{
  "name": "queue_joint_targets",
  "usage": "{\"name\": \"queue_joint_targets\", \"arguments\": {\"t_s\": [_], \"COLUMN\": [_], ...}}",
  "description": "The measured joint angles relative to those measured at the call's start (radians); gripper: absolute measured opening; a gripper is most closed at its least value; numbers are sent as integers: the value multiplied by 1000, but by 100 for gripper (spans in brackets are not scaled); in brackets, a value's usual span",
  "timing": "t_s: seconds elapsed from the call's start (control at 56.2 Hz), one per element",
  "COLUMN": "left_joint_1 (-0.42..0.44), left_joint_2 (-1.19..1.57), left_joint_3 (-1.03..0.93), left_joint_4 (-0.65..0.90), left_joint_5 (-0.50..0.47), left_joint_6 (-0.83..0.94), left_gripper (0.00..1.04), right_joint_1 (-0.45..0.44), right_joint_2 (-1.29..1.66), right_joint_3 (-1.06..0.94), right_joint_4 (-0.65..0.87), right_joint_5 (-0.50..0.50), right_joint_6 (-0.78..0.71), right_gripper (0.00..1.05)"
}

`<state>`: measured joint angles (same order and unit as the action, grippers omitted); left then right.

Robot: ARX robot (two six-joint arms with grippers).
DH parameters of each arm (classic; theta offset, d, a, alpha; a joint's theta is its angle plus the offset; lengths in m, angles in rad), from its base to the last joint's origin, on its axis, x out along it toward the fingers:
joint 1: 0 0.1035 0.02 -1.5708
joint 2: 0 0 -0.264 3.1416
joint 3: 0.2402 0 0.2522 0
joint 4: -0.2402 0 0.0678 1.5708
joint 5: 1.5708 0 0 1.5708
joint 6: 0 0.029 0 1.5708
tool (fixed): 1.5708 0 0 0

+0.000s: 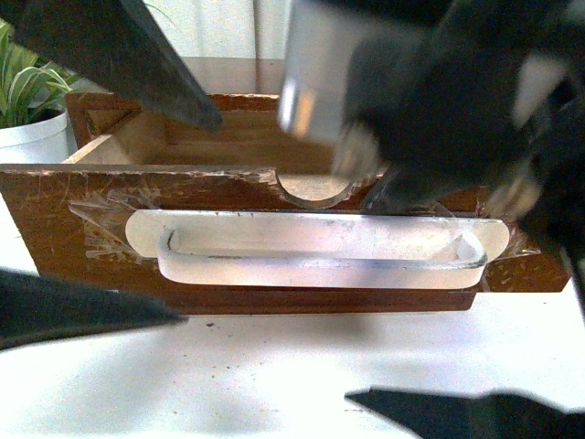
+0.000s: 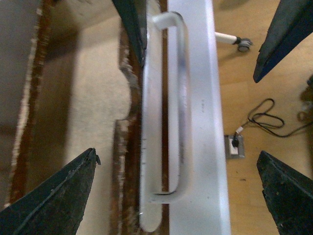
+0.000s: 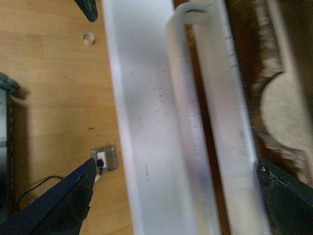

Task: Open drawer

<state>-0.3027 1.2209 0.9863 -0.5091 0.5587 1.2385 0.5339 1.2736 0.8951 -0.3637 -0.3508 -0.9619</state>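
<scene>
- drawer (image 1: 55,229): dark brown wood, scuffed edges, on the white table (image 1: 274,366) in the middle of the front view, front face toward the camera. The pale inside shows from above.
- handle (image 1: 320,251): wide white plastic bar across the drawer front, lying level, held on by clear tape (image 1: 96,224) that is wrinkled at both ends.
- notch (image 1: 315,187): half-round cut in the top rim of the front, just above the middle of the handle.
- left gripper (image 2: 176,152): jaws spread wide and empty. In its wrist view the handle runs between the two fingers; one finger is over the drawer's inside, the other out past the table edge over the floor (image 2: 259,98). Neither touches the handle.
- right gripper (image 3: 176,161): also spread wide and empty. The handle and a strip of table lie between its fingers, and one finger sits by the notch side (no contact seen).
- right arm (image 1: 439,101): blurred dark mass with a shiny metal cylinder, in front of the drawer's upper right part in the front view.
- front view also has dark finger wedges upper left, lower left and lower right; I cannot tell which gripper each belongs to.
- plant (image 1: 27,82) in a white pot (image 1: 32,142): on the table, left of and behind the drawer.
- on the wood floor: black cable (image 2: 269,117), socket (image 2: 234,145), caster wheel (image 2: 243,44).
</scene>
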Motion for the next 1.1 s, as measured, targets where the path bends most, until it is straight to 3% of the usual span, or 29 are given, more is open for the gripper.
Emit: {"name": "queue_joint_targets", "arguments": {"t_s": [0.231,0.623,0.872,1.103], "left_joint_1": [54,237,367,402], "left_joint_2": [-110,-339,-478,-635], "left_joint_3": [-66,-377,-560,-716], "left_joint_4": [142,609,744,721], "left_joint_5": [40,-31,-177,-288], "left_joint_6": [-113,-430,-660,-864], "left_gripper": [98,98,98,98], "right_joint_1": [-62,-227,-321,-378], "right_joint_2": [-108,-370,-576,-768], "right_joint_3": [-42,-299,-504,-637], "right_joint_4": [67,303,424,426], "right_joint_5": [-33,-101,-153,-160], "right_joint_6": [18,167,367,513], "right_gripper": [96,96,96,96]}}
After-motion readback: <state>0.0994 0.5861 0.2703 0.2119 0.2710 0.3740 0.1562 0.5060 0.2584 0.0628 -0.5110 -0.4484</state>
